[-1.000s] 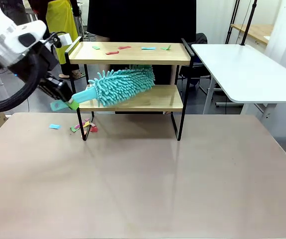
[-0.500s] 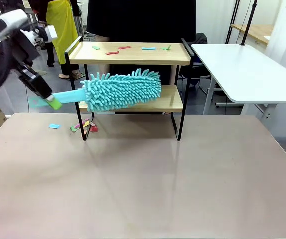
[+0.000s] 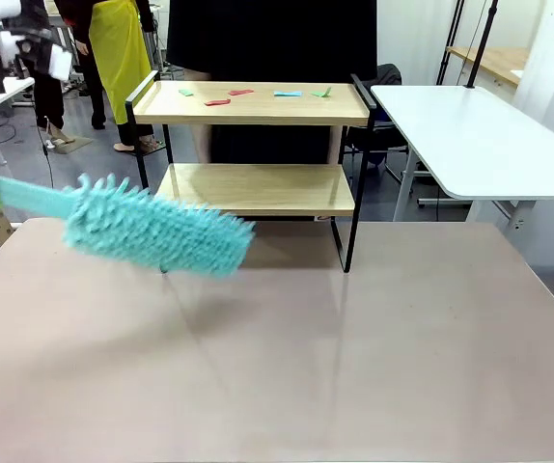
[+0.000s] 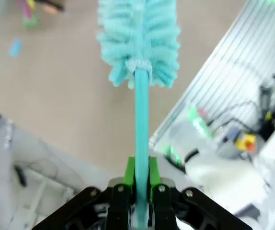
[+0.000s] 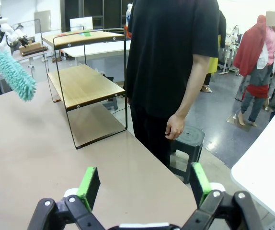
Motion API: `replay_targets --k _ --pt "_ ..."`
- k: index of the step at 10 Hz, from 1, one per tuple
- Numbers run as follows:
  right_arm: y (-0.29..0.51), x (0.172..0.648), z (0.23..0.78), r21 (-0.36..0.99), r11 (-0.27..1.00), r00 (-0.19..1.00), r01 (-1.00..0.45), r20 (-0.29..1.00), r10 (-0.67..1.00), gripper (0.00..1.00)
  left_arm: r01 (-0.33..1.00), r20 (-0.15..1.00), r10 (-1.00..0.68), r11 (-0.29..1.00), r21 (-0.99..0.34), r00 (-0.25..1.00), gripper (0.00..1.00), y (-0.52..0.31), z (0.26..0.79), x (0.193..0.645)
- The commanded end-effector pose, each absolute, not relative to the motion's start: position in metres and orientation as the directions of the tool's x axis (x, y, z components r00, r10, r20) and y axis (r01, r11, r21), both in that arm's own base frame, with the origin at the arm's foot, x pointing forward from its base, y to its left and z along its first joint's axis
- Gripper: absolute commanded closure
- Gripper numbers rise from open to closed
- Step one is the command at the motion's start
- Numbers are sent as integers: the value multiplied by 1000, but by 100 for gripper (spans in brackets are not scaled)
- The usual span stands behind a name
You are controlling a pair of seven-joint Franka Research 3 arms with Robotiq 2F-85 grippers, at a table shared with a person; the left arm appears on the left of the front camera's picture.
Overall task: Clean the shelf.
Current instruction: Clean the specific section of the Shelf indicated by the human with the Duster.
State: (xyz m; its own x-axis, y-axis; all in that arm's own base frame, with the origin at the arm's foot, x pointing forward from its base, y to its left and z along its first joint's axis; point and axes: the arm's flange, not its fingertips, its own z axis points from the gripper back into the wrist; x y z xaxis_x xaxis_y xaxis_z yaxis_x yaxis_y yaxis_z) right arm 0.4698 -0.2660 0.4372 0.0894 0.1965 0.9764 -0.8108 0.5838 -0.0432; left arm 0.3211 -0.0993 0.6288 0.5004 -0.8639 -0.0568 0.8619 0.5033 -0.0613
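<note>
Shelf (image 3: pixel 258 145) at the far side of the bench (image 3: pixel 373 347), duster (image 3: pixel 156 234) held out in front of it.
The shelf stands on the bench, to the right of the left pincer (image 4: pixel 138 164) and ahead and to the left of the right pincer (image 5: pixel 144 184); coloured scraps (image 3: pixel 231 95) lie on its top board. The left pincer is clenched on the duster's handle, and the fluffy teal head reaches out from it over the bench, blurred, crossing the shelf's left legs. The right pincer is released, jaws wide apart. A person (image 5: pixel 171 57) in black stands beyond the shelf.
</note>
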Motion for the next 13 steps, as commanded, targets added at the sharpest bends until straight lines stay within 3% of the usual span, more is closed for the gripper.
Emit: replay_targets --k 1,3,6,8,9,13 --pt "-264 470 440 -49 582 82 -811 977 197 0 891 -264 -869 449 -63 419 87 -87 622 324" --pt "-264 470 440 -49 582 82 -811 977 197 0 903 -421 -833 424 -67 359 87 -65 614 317" --pt "-264 470 440 -49 582 82 -811 977 197 0 919 -484 -801 394 15 352 87 -57 634 316" --pt "-264 470 440 -49 582 82 -811 977 197 0 910 -434 -806 405 90 402 87 -58 648 310" --pt "-264 470 440 -49 582 82 -811 977 197 0 907 -470 -797 420 19 379 87 -62 630 316" --pt "-264 470 440 -49 582 82 -811 977 197 0 907 -470 -797 420 19 379 87 -62 630 316"
